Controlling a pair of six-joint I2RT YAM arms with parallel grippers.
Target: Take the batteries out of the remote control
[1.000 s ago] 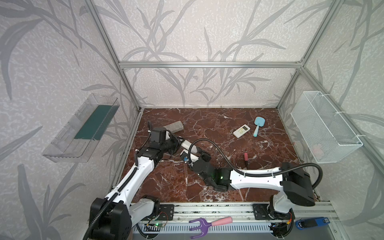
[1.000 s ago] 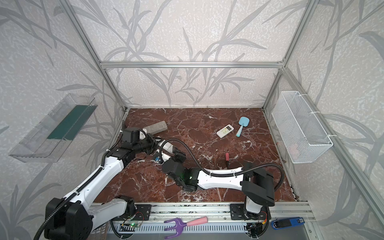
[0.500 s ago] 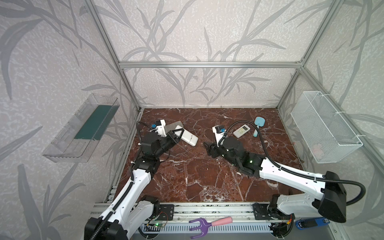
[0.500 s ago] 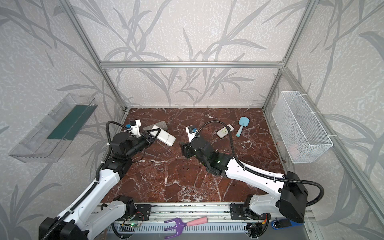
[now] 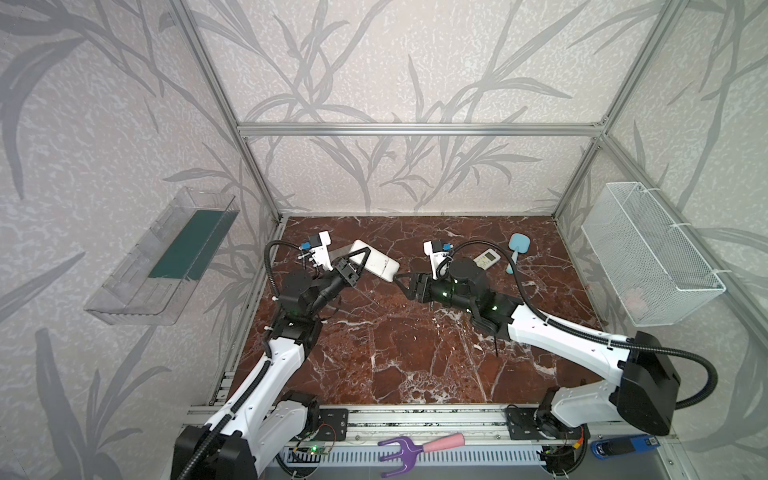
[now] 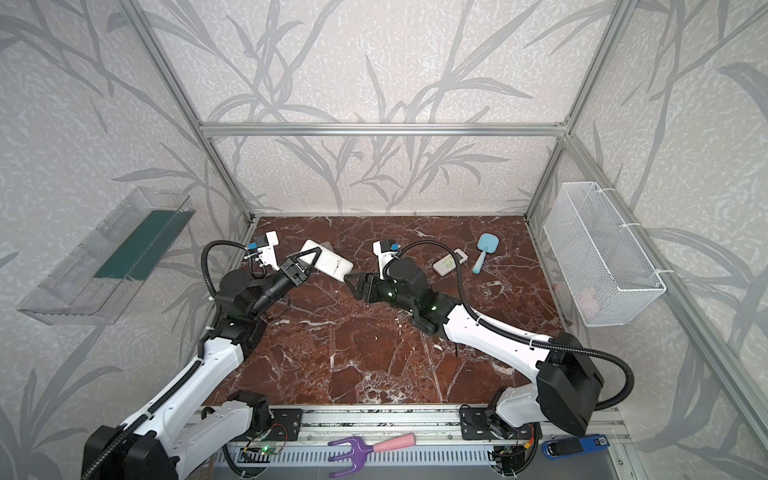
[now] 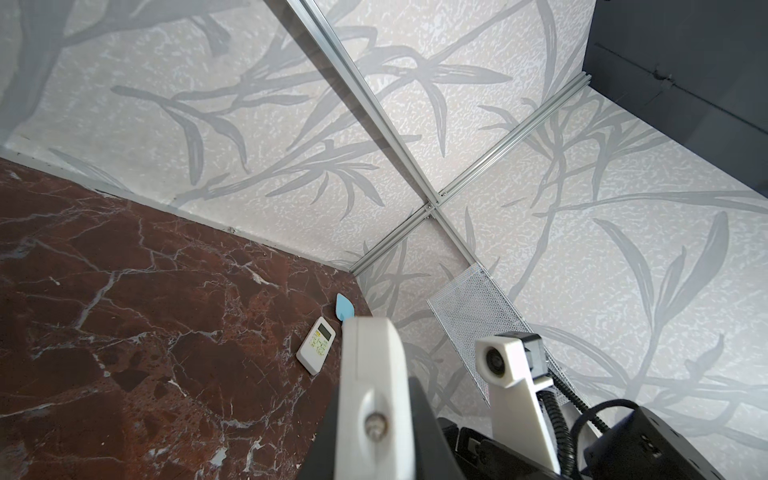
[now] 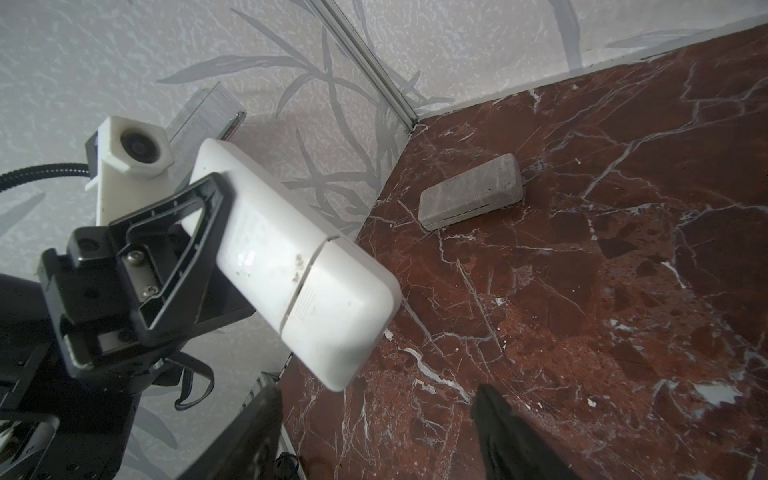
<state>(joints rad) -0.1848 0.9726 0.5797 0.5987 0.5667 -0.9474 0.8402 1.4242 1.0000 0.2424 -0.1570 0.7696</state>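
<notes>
Left gripper (image 5: pixel 360 258): closed on one end of the white remote (image 5: pixel 376 264), a black finger (image 8: pixel 183 232) lying across its back.
Remote: held clear of the bench (image 5: pixel 395 353), over its back left part, slanting, with its free end toward the middle.
Batteries: hidden; the ribbed cover (image 8: pixel 340 316) on the remote's free end sits in place.
Right gripper (image 5: pixel 402 286): jaws wide apart and holding nothing, just short of the remote's free end; in the right wrist view neither finger touches it.
Gray case (image 8: pixel 469 193): flat on the bench near the back left corner, behind the held remote.
Small remote (image 5: pixel 487 259): buttons up, near the back right corner, apart from both grippers.
Blue mirror (image 5: pixel 517 245): just beside the small remote, on its right.
Wire basket (image 5: pixel 648 253): on the right wall.
Clear shelf (image 5: pixel 166 257): on the left wall.
Purple fork (image 5: pixel 415 446): pink-handled, in front of the bench's front edge.
</notes>
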